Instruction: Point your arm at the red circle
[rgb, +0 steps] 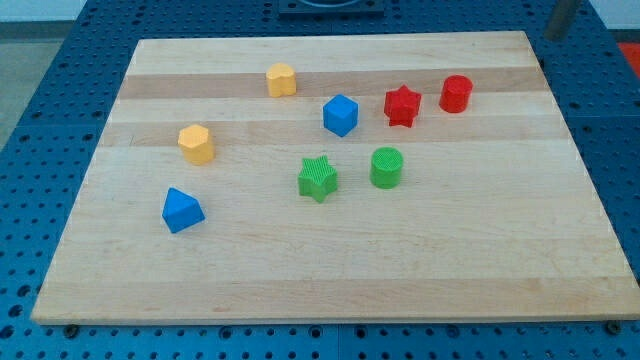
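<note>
On the wooden tabletop (330, 270) were scattered eight blocks, among them a red circle (456, 93) and red star (402, 106).

I cannot see my tip anywhere over the wooden board (330, 290), so I cannot place it relative to any block. At the view's top right corner, off the board's far right corner, a dark object (562, 18) is cut by the frame edge; I cannot tell what it is. Another dark shape (328, 6) above the far edge is cropped too.
</note>
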